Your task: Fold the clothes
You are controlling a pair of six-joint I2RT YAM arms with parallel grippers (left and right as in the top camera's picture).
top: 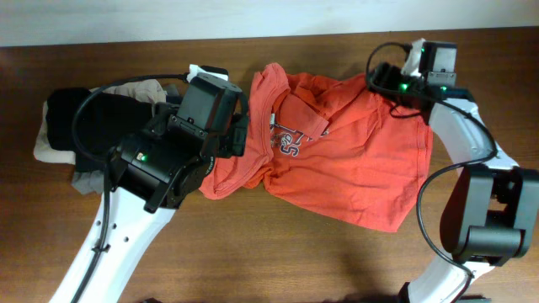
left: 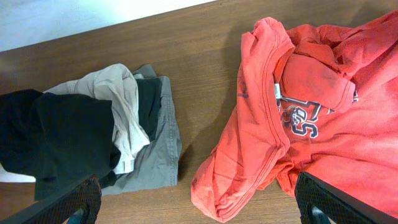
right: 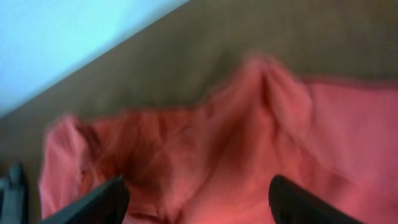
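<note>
Overhead, we see the T-shirt (top: 345,160) crumpled on the bench (top: 278,261), long axis left to right, a folded pile (top: 76,126) off its left end, bare room in front. Left wrist: left gripper (left: 199,208) wide, empty, the collar edge ahead-right. Right wrist, blurred: right gripper (right: 199,205) parted, nothing visibly held, over the far right corner

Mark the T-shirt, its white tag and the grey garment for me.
T-shirt (top: 354,172): overhead view, middle of the front.
White tag (left: 274,93): left wrist view, tag's middle, at the collar.
Grey garment (left: 158,155): left wrist view, its bare right side.
</note>
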